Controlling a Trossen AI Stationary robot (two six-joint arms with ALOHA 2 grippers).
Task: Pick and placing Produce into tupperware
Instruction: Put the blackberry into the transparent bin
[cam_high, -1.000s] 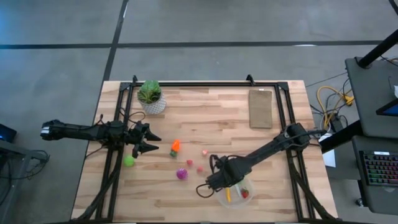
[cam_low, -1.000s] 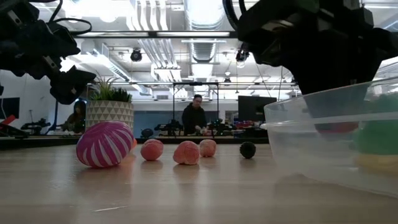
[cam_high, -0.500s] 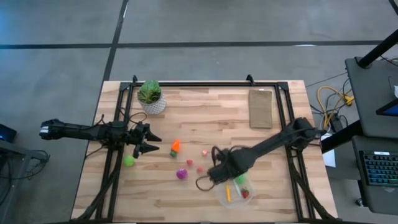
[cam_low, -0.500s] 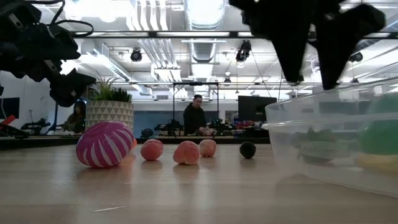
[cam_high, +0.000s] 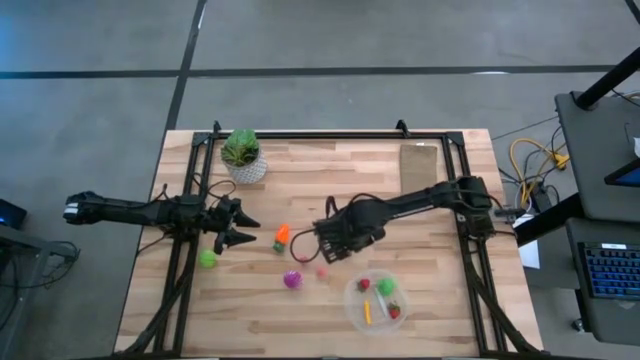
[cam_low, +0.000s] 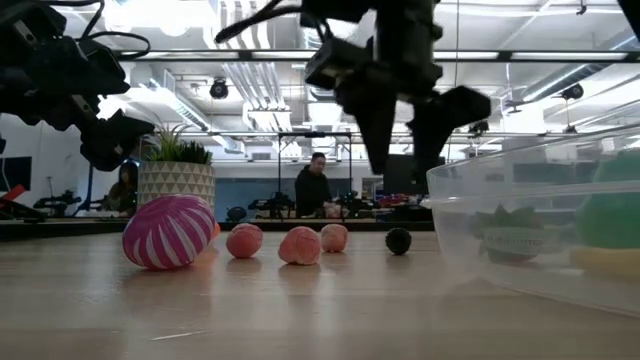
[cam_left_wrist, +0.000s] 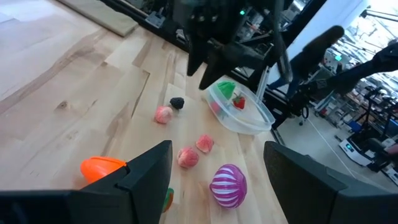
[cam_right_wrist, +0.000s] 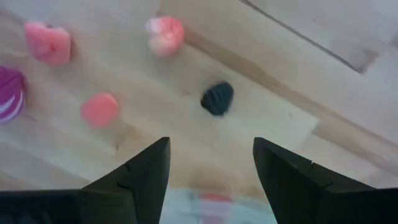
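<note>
The tupperware (cam_high: 378, 302) is a clear round bowl near the table's near edge, holding a green ball, two red pieces and a yellow stick. On the wood to its left lie an orange carrot (cam_high: 282, 236), a green ball (cam_high: 207, 259), a magenta striped piece (cam_high: 292, 280), small red bits (cam_high: 322, 272) and a tiny black piece (cam_right_wrist: 217, 98). My right gripper (cam_high: 322, 250) hangs open above the red bits, clear of the table (cam_low: 402, 160). My left gripper (cam_high: 248, 230) waits open left of the carrot.
A potted plant (cam_high: 242, 155) stands at the far left and a flat tan board (cam_high: 420, 173) lies at the far right. Black frame rails run along the table's left, right and far edges. In the low view a person stands in the room beyond.
My right gripper has risen out of the tupperware and swung toward the table's far-left, ending over the red bits. A further red piece and a green ball now show in the bowl. My left arm has kept still.
</note>
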